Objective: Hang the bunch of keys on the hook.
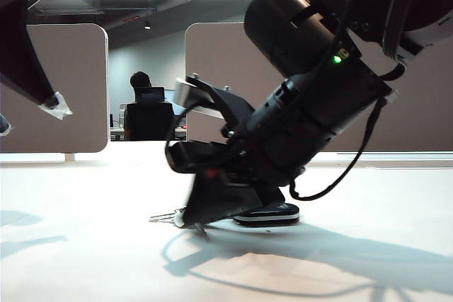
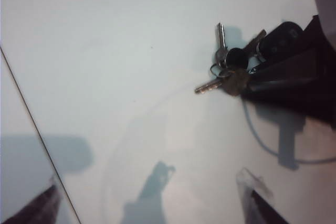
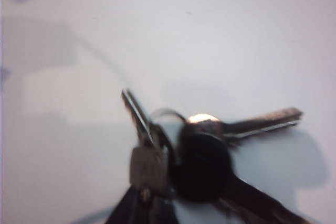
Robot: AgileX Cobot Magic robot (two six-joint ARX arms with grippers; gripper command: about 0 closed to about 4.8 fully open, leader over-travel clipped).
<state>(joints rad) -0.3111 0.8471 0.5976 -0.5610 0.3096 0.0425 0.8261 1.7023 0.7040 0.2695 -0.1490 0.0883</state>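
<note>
The right arm fills the right side of the exterior view, pitched steeply down so its right gripper reaches the table right at the keys, a low angle that suits a flat bunch with little to get under. The keys lie on the table near the middle; the black fob rests flat just behind the gripper tip, and a silver key pokes out towards the left. In the right wrist view the keys sit directly in front of the fingers, which converge narrowly at the head of one key; the jaws look nearly closed around the ring end, but the picture is blurred and I cannot tell whether they actually hold it or only touch it. Gripping at the ring end would make sense, I judge, since it leaves the ring free to slip over a prong later. The left gripper hangs high at the left edge of the exterior view, well apart from the keys, its fingers spread wide and empty, apparently kept clear so the right arm can work; its camera sees the keys with the right arm beside them. The hook is in none of the views.
</note>
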